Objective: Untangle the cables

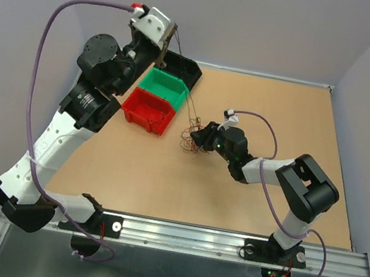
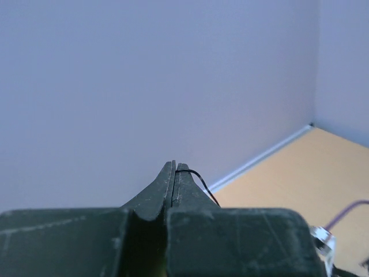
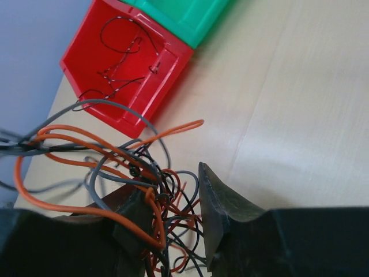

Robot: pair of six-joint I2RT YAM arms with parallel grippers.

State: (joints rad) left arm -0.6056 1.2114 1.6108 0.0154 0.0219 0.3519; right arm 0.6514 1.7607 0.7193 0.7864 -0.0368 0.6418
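my left pincer is up high with its jaws pressed together on one dark strand, which trails from the tips down toward the cables on the table. my right pincer sits low at that clump with its jaws apart, and orange, brown and grey loops are bunched between them and spilling out ahead. just beyond its tips stands the red bin with a thin black wire lying in it, and the green bin touches its far side.

Red bin, green bin, cables crowd left; table open rt.
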